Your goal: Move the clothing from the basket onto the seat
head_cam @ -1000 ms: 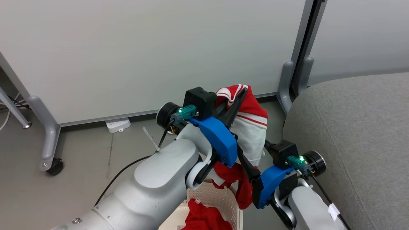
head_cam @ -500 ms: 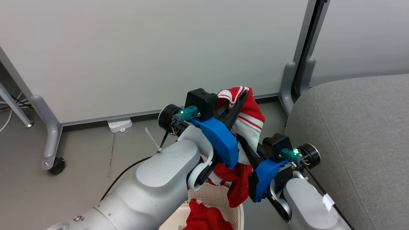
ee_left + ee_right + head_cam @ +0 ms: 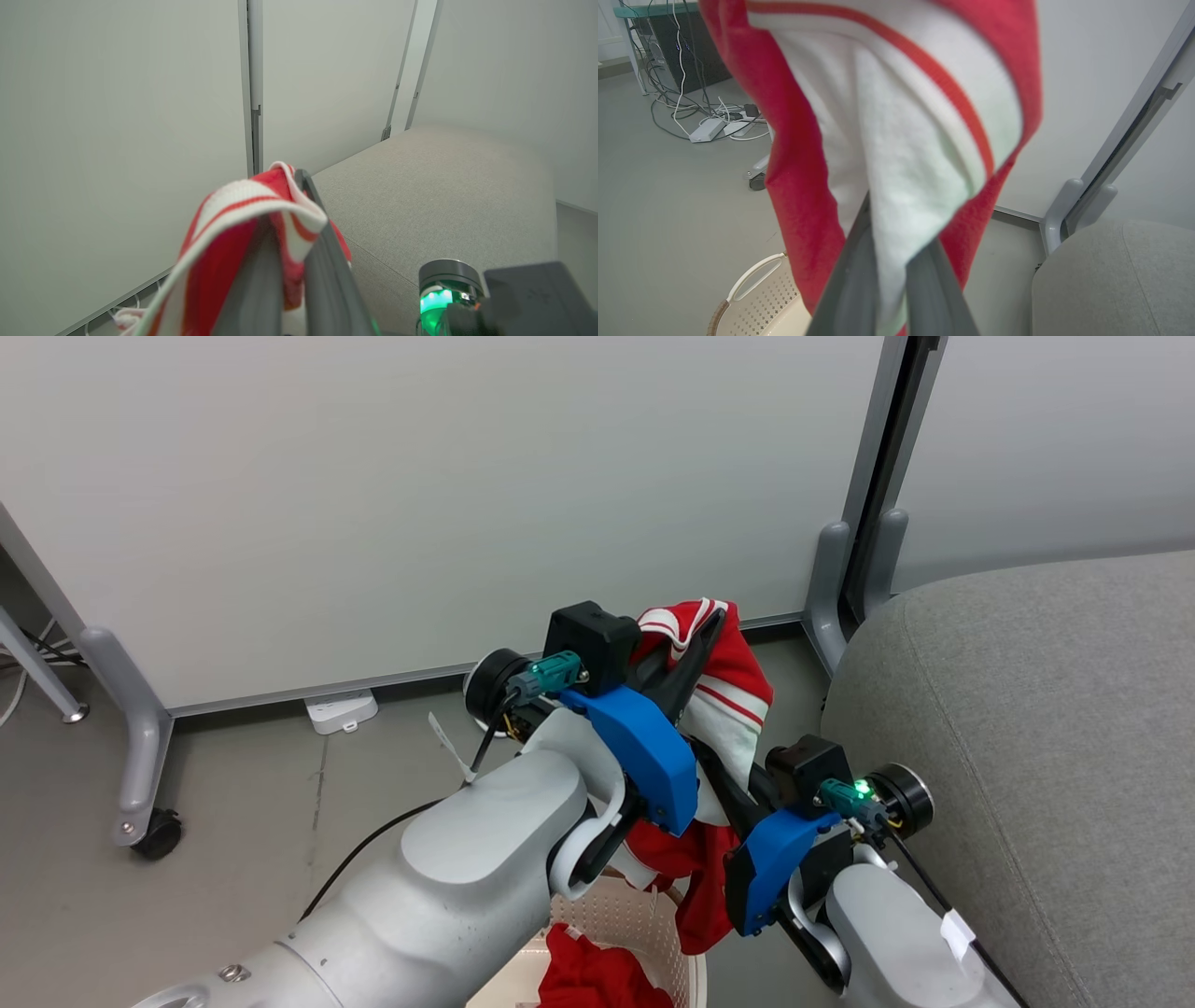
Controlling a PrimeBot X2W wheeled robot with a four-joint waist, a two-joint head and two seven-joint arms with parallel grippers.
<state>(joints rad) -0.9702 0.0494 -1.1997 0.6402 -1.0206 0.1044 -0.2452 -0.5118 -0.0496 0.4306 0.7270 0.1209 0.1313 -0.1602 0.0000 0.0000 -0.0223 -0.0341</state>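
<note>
The first garment is mid-transfer. The red-and-white shirt [image 3: 738, 728] hangs at frame centre above the basket [image 3: 627, 905] at the bottom edge. The left tool [image 3: 708, 621] is clamped on its striped trim, and the right tool [image 3: 896, 224] is pinched together on white cloth lower down. The plain red shirt [image 3: 597, 975] lies in the basket. Next, I judge, the left tool should let go of the trim and move down-left to take the shirt anew, while the right keeps its hold. A strip of floor [image 3: 794, 672] separates basket and seat, and the partition post [image 3: 826, 588] stands just beyond.
</note>
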